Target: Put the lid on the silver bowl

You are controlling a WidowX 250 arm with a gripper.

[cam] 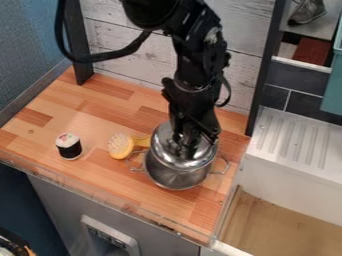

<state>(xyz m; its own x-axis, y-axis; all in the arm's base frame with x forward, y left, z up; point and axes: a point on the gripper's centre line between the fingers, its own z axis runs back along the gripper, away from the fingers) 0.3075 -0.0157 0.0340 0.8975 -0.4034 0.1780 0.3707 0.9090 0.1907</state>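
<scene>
The black gripper [188,145] hangs down over the middle of the silver lid [165,146], right of the counter's centre. Its tips are at the lid's top, where the knob is hidden. Directly below the lid stands the silver bowl [176,178], a shiny pot with a wire handle on each side. The lid covers the bowl's mouth in this view; whether it rests fully on the rim, I cannot tell.
A yellow brush [121,146] lies just left of the bowl, and a small black-and-white toy sushi roll [69,146] stands farther left. The wooden counter [100,117] ends at a sink [274,215] on the right.
</scene>
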